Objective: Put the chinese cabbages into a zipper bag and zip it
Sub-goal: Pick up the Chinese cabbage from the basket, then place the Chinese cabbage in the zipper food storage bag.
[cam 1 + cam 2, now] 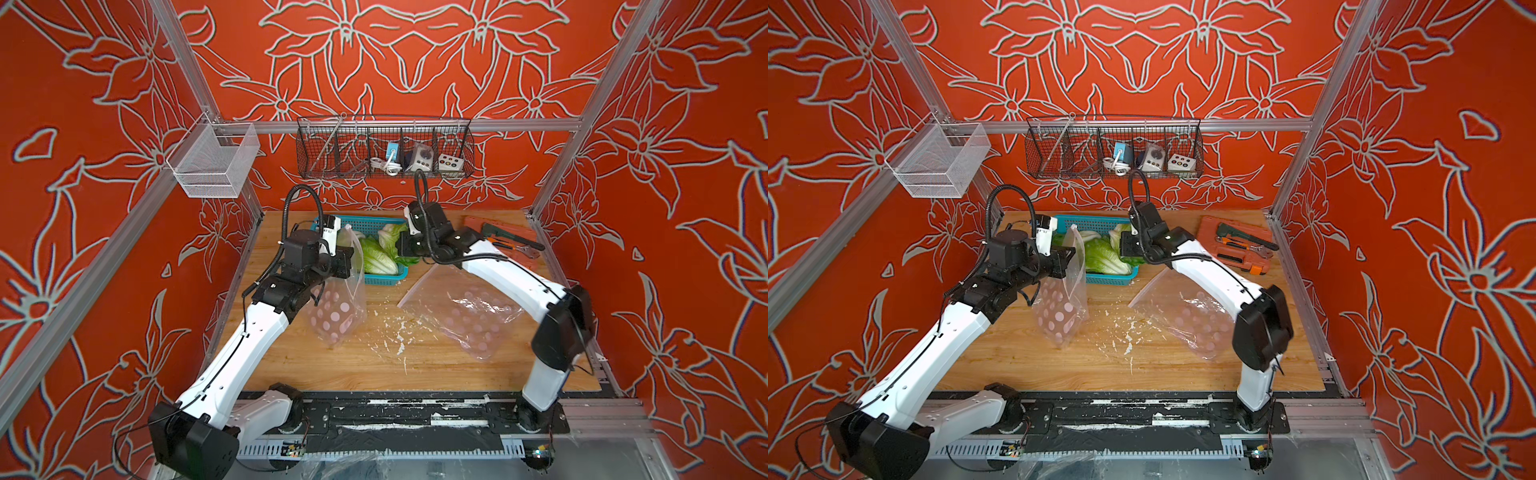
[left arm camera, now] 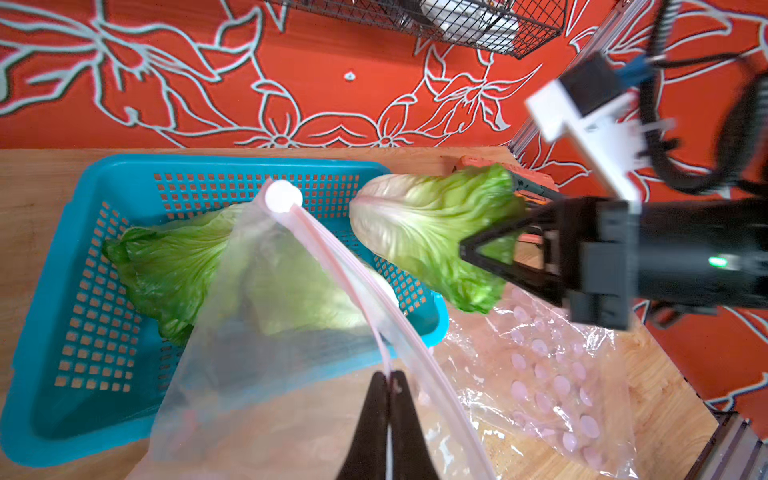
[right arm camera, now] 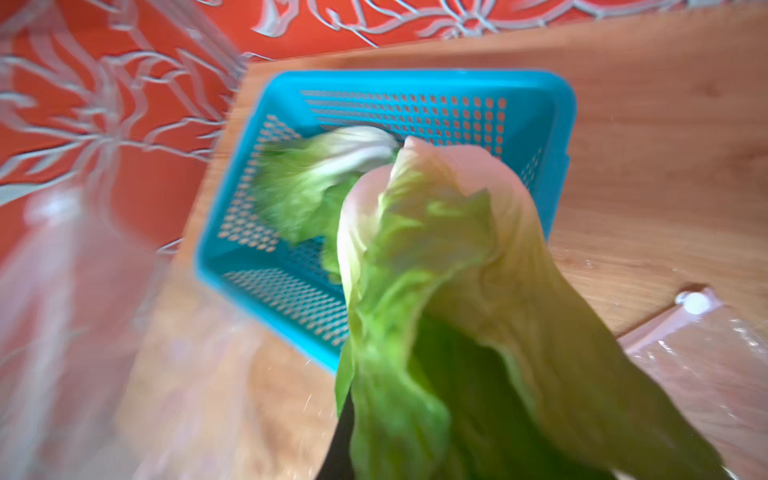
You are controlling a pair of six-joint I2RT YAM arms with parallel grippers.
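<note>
Over the right end of the teal basket [image 2: 124, 162], the right gripper [image 2: 482, 259] is clamped tight on the leafy tip of one of the chinese cabbages [image 2: 419, 224], white base hanging free; the rest lie in the basket. It would go best base-first, slowly, into the slack mouth of the zipper bag [image 2: 266, 316], whose rim the fully closed left gripper [image 2: 388, 382] pinches beside the basket.

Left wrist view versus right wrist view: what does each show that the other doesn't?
Only left wrist: the left gripper shut on the zip edge of the upright bag, and the right gripper seen from outside, clamped on one cabbage. Only right wrist: the white slider of the flat bag. Both: that cabbage, the blue basket, another cabbage inside it.
</note>
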